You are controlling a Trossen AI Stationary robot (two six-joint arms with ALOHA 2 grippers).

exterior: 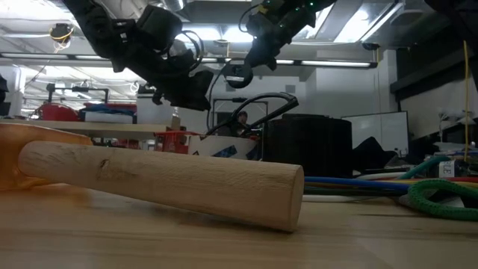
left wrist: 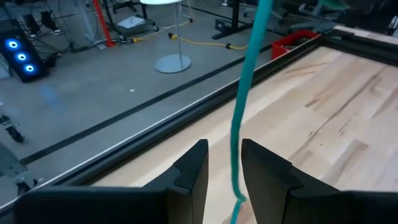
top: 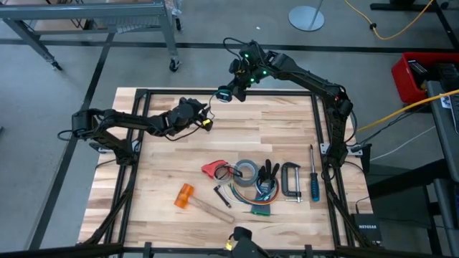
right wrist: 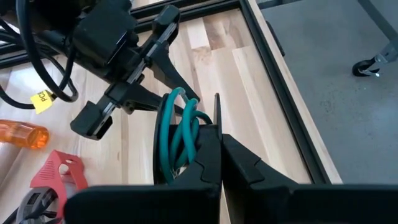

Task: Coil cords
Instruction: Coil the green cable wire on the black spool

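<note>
Nearest, the right claw point(right wrist: 219, 140) pinches loops of the cord point(right wrist: 180, 134) above the worktop's point(top: 287, 129) far edge; left claw point(left wrist: 224, 168) is spread around its strand. Soft, light cord; hold the bundled loops.

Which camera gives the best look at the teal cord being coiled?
The right wrist view: the cord shows as several teal loops pinched in the right gripper. The left wrist view shows one strand between the left gripper's fingers. High and low views barely show it.

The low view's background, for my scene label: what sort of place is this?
Probably a robotics lab or workshop: butcher-block wooden table strewn with tools like a black C-clamp, bare grey concrete floor, and metal wheeled cart.
</note>
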